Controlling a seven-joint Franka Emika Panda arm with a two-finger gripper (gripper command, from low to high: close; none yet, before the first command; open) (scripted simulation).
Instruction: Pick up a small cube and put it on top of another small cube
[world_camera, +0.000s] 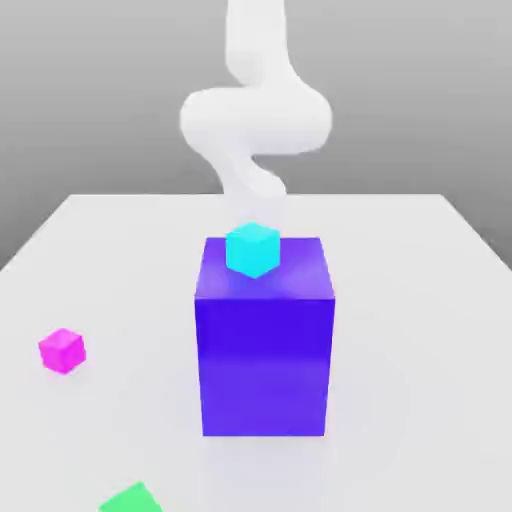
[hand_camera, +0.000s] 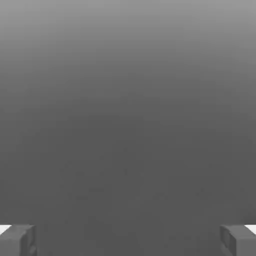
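The exterior view takes in a flat pale grey desk against a plain grey backdrop, with the smooth white arm curling behind a tall glossy blue-purple block. A small cyan cube sits on the block's top. The small bright magenta cube lies on the desk, well apart toward the exterior view's left; a green cube is nearer the front edge. The hand view has the hand with grey fingertips spread wide, holding nothing.
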